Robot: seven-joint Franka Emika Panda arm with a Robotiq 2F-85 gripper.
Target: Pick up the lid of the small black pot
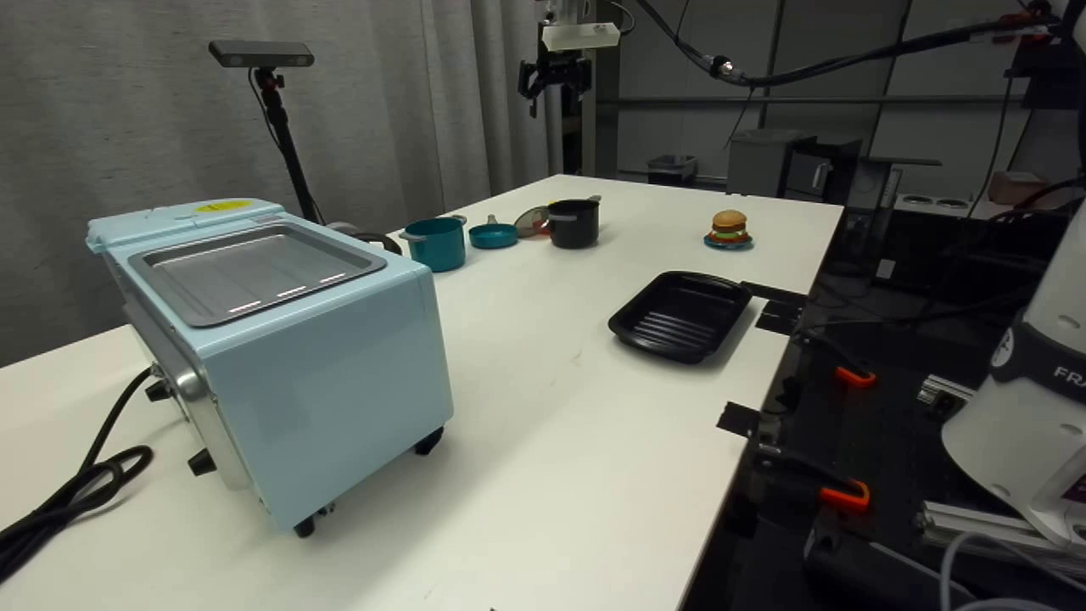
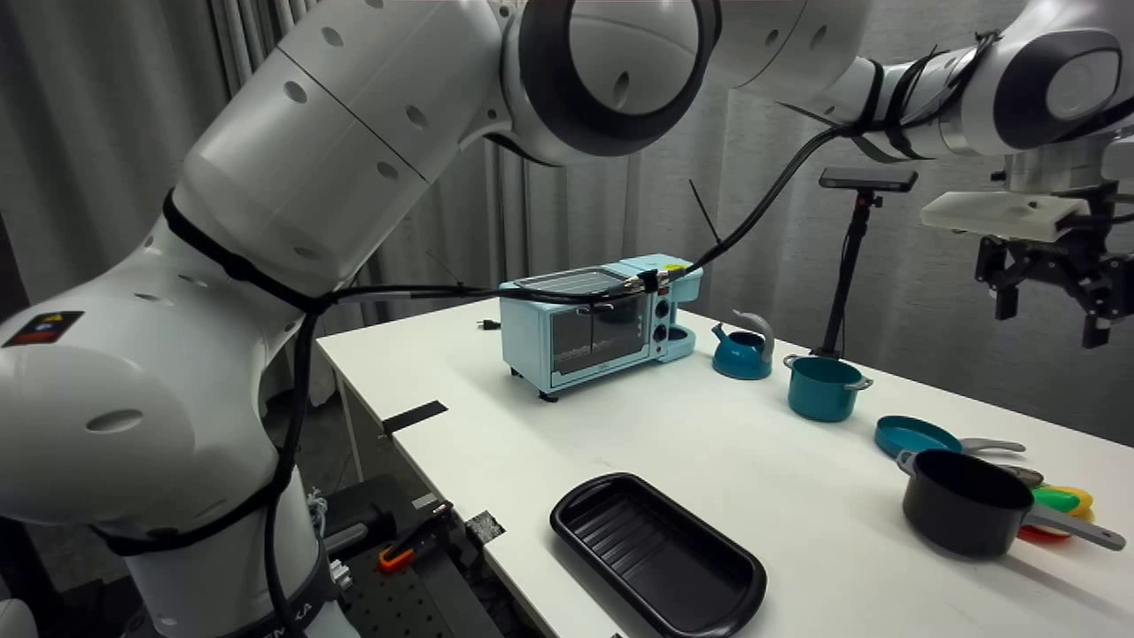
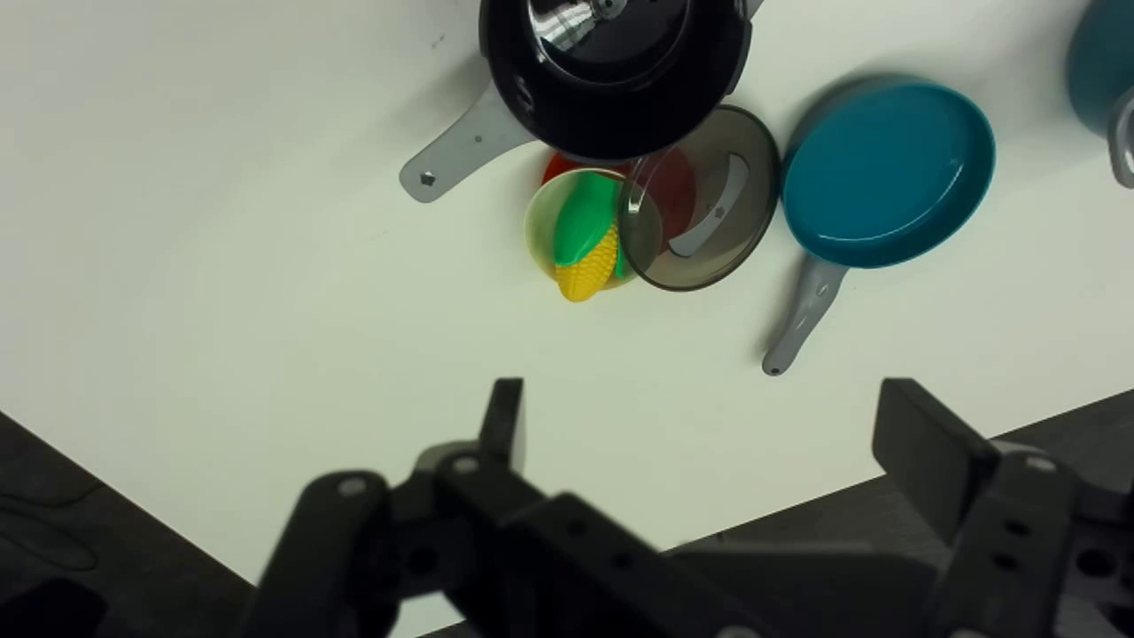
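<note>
The small black pot stands upright on the table with its grey handle to one side. It also shows in both exterior views. The lid, a round see-through smoky lid with a grey grip, is off the pot, tilted beside it and partly over the bowl with corn. The lid also shows in an exterior view; in an exterior view the pot mostly hides it. My gripper is open and empty, high above the table, also seen in both exterior views.
A teal pan lies close beside the lid. A bowl with toy corn sits at the pot. A teal pot, blue kettle, light-blue oven, black ridged tray and toy burger stand on the table.
</note>
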